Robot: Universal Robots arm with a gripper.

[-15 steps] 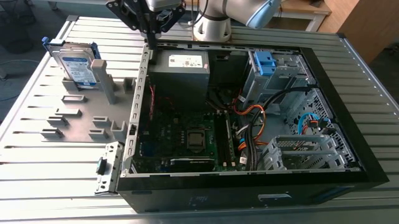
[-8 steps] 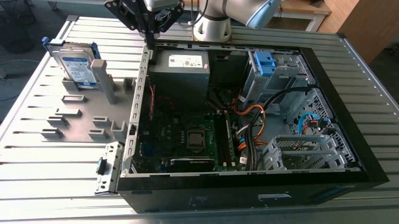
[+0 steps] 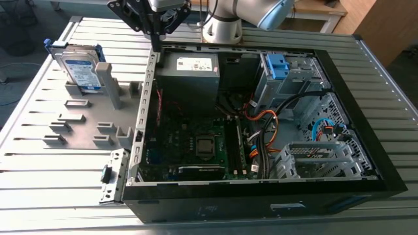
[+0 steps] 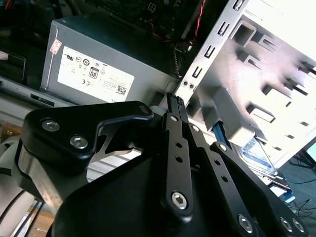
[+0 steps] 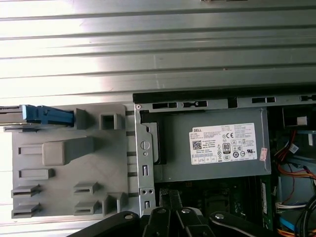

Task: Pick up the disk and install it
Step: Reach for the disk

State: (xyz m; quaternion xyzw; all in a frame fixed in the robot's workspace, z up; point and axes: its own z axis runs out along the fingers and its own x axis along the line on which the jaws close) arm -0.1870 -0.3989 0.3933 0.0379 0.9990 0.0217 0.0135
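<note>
Disk (image 3: 80,68): flat silver drive with a white-and-blue label and a blue bracket round its edges.
Disk position: standing on edge in the grey holder (image 3: 85,122), on the slatted table (image 3: 39,176) – at the exterior view's left of the open computer case (image 3: 261,188).
Gripper (image 3: 157,35): over the case's side wall, near the power supply (image 3: 189,73), well apart from the disk.
Jaws: clenched together – nothing between them.

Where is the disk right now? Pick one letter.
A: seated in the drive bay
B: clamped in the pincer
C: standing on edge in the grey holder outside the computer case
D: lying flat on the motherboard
C: the disk stands on edge in the grey holder, at the exterior view's left of the open computer case.
</note>
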